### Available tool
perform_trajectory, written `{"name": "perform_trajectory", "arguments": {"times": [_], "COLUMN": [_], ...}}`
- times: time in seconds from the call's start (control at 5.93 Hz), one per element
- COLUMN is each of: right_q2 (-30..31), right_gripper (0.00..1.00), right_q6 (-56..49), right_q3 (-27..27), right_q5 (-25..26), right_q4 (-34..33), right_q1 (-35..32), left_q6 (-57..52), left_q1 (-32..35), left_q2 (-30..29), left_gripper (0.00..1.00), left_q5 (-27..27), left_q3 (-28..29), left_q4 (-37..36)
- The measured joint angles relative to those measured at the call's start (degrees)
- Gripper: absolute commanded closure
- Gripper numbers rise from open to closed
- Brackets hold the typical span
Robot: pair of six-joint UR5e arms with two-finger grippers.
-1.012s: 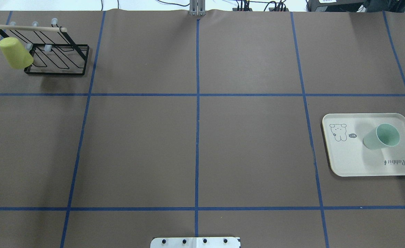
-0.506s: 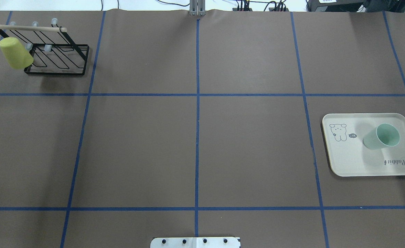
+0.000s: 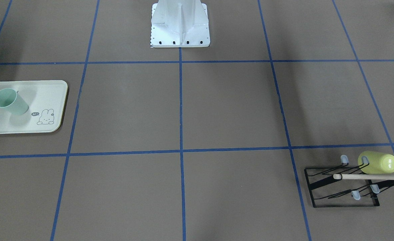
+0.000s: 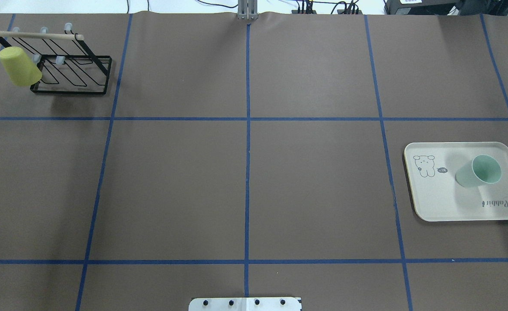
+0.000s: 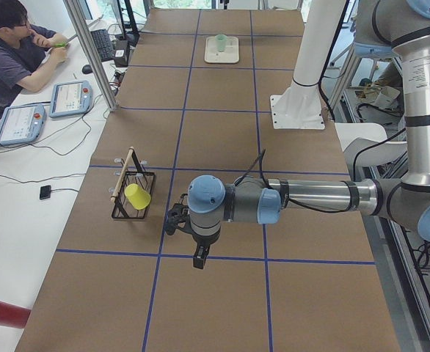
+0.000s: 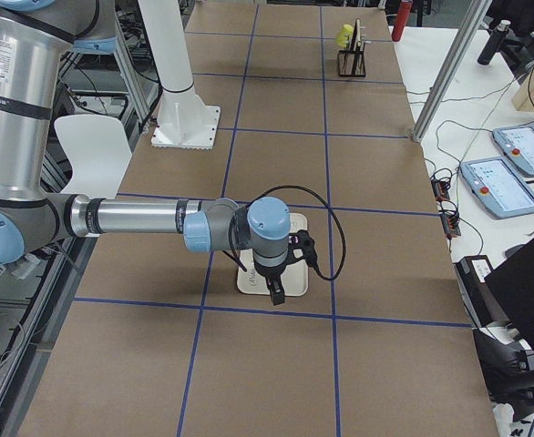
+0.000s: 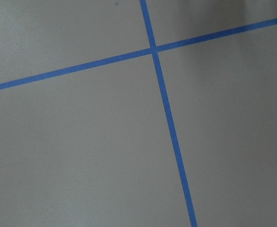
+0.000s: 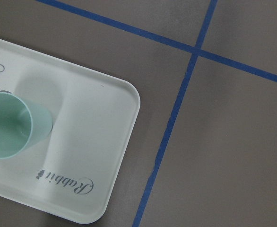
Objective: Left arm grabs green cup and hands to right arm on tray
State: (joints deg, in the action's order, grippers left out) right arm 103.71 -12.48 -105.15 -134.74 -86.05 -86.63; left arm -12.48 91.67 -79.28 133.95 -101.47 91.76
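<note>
The mint-green cup (image 4: 480, 170) stands upright, mouth up, on the cream tray (image 4: 443, 198) at the table's right side; nothing holds it. The front-facing view has the cup (image 3: 9, 101) on the tray (image 3: 39, 90) at its left. From the right wrist view I look down on the cup (image 8: 11, 130) and tray (image 8: 96, 142). My right gripper (image 6: 278, 293) hangs high over bare table beside the tray, and my left gripper (image 5: 199, 257) hangs above bare table near the rack. Both show only in the side views, so I cannot tell if they are open or shut.
A yellow-green cup (image 4: 18, 67) hangs on a black wire rack (image 4: 72, 73) at the far left corner. The white robot base (image 3: 180, 23) stands at the table's near-middle edge. A person (image 5: 9, 51) sits at a side desk beyond the table.
</note>
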Motion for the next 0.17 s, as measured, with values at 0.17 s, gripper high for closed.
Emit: {"name": "perform_trajectory", "arguments": {"times": [0.17], "right_q2": [0.0], "right_gripper": [0.00], "right_q6": [0.0], "right_q3": [0.0], "right_q5": [0.0], "right_q4": [0.0], "right_q1": [0.2], "left_q6": [0.0], "left_q1": [0.0], "left_q2": [0.0], "left_gripper": [0.00], "left_q5": [0.0], "left_q3": [0.0], "left_q4": [0.1]}}
